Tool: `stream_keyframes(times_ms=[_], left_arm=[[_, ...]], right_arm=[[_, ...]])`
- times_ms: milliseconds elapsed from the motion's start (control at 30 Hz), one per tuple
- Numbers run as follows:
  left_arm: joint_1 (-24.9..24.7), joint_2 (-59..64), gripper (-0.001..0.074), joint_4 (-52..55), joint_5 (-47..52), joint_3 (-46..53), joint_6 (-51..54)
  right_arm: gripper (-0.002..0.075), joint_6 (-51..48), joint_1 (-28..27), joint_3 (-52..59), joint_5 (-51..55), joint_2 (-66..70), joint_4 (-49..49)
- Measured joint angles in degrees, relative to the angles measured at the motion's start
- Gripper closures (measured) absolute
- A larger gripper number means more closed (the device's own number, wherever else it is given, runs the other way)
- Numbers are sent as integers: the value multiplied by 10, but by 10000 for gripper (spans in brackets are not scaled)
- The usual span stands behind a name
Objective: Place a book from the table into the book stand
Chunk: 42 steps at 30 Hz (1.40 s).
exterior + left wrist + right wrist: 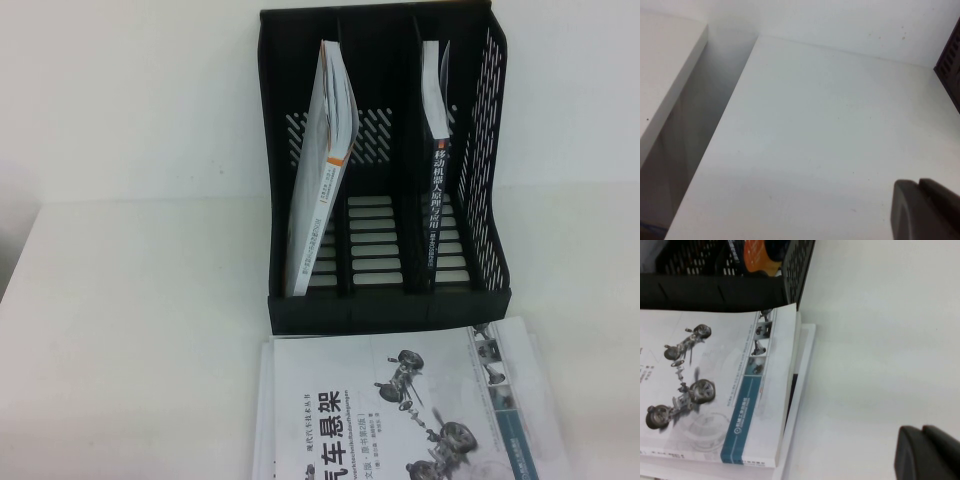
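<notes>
From the high view, neither of my grippers shows. The book stand (pixel 385 170) sits at the middle of the table (pixel 130 330), toward its far edge, open side facing me. The book (pixel 437 205), dark navy with white characters down its spine, stands in the right compartment, upright with a slight lean, spine facing me, long axis running from the stand's base upward. A white book with an orange-marked spine (pixel 325 170) stands in the left compartment, its top tilted toward the right; the middle compartment holds nothing. At the near edge, just in front of the stand, the white book with the car-suspension drawing (pixel 400 410) lies flat on top of another book, its far edge nearly touching the stand's front lip. Bare tabletop spreads wide to the left of the stand and a narrower strip to the right.

From my left wrist view, part of my left gripper (pixel 925 210) shows as a dark block over bare white tabletop; I cannot tell whether it is spread or closed. A corner of the black stand (pixel 950 60) peeks in, well apart from it. The navy book is not visible here.

From my right wrist view, my right gripper (pixel 927 452) is again only a dark block over bare table, its state not readable. The car-suspension book (pixel 715 390) lies beside it, apart from it. Beyond that is the stand's front lip (pixel 715 292), and behind the lip shows orange and dark cover art (pixel 757 255) of the navy book.
</notes>
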Motion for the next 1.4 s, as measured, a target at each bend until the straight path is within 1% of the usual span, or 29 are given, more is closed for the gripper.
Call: stream_keyframes(times_ms=[67, 133, 267, 400, 467, 567, 667, 800, 1100, 1400], left_arm=[[0, 0, 737, 0, 0, 0, 0], [0, 0, 737, 0, 0, 0, 0], [0, 0, 737, 0, 1, 0, 0], [0, 0, 737, 0, 2, -1, 0], [0, 0, 737, 0, 3, -1, 0], [0, 0, 737, 0, 5, -1, 0], [0, 0, 737, 0, 5, -1, 0], [0, 0, 737, 0, 5, -1, 0], [0, 0, 737, 0, 5, -1, 0], [0, 0, 737, 0, 5, -1, 0]], right_arm=[[729, 12, -3, 0, 0, -9, -5], [729, 48, -27, 0, 0, -32, -28], [729, 92, -116, 0, 0, -90, -54], [729, 101, -208, 1, -13, -138, -52], [729, 87, -246, 16, -57, -159, -45], [729, 60, -282, 62, -146, -171, -42], [729, 54, -297, 113, -201, -171, -42], [729, 51, -301, 159, -212, -171, -42], [729, 41, -301, 183, -234, -171, -46], [729, -6, -301, 221, -225, -171, -48]])
